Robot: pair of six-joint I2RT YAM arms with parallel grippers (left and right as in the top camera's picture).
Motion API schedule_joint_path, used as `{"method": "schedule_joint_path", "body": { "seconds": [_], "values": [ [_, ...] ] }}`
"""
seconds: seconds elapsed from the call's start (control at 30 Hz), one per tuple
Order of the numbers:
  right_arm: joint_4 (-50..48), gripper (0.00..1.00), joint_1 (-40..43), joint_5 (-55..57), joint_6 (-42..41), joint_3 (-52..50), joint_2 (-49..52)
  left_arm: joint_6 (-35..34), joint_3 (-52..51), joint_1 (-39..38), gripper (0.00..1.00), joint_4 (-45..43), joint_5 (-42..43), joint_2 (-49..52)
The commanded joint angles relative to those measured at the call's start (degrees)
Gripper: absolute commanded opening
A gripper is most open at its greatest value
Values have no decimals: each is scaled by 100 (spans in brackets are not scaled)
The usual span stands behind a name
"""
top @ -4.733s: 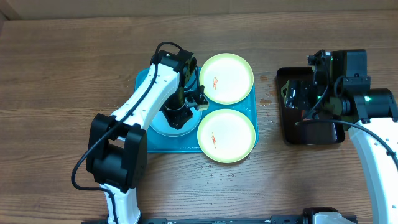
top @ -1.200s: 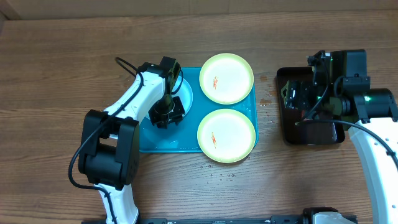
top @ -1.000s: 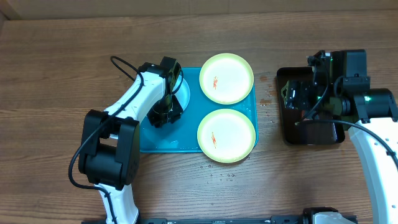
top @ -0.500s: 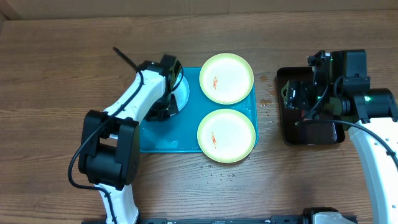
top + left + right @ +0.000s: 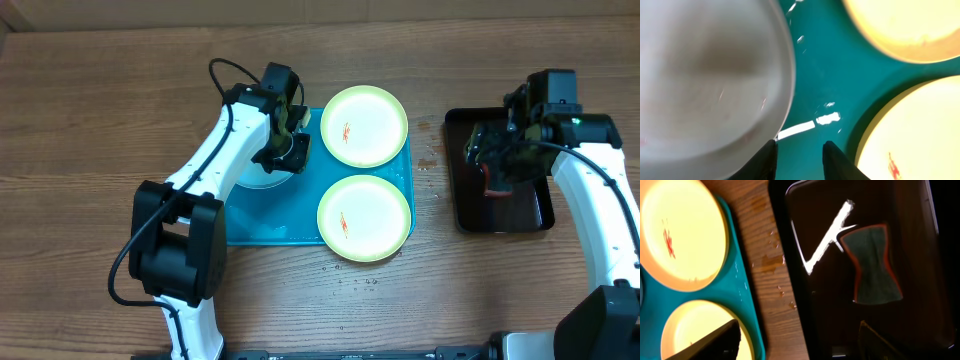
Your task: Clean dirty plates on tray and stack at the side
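Near plate (image 5: 364,218): yellow-green, red smear, on the turquoise tray (image 5: 255,225).
Left pincer (image 5: 800,145): narrowly parted, empty, one fingertip (image 5: 767,156) beside the rim of the whitish plate (image 5: 705,85) on the tray's left part.
Right pincer (image 5: 799,322): wide, empty, above the sponge (image 5: 874,265) in the black tray (image 5: 500,215).
Far plate (image 5: 363,125): smeared too.
Progress: seemingly nothing cleaned, nothing stacked on the bench (image 5: 100,120); all three to do.
Obstruction: none visible.

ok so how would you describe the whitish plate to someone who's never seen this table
Find the big turquoise tray in the middle of the wooden table. The whitish plate lies at its left end, partly under a white robot arm. It is paler than, but about as large as, the two yellow-green plates beside it and has no lime rim.
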State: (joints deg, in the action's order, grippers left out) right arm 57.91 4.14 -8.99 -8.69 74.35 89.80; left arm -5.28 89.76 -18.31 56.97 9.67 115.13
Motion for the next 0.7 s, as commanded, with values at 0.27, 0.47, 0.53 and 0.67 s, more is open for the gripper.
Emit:
{"method": "schedule_joint_path", "body": {
  "seconds": [0.27,0.47,0.53,0.67],
  "values": [
    [-232,79,313,44,433,138,149,393,-308,-52,25,-787,-223,205],
    [-299,79,339,46,684,136,431,358,-308,-52,26,-979,-636,251],
    [-339,79,350,44,684,136,525,361,-308,-52,26,-1025,-673,251],
    [-378,79,365,42,680,136,573,387,-308,-52,29,-1056,-688,251]
  ]
}}
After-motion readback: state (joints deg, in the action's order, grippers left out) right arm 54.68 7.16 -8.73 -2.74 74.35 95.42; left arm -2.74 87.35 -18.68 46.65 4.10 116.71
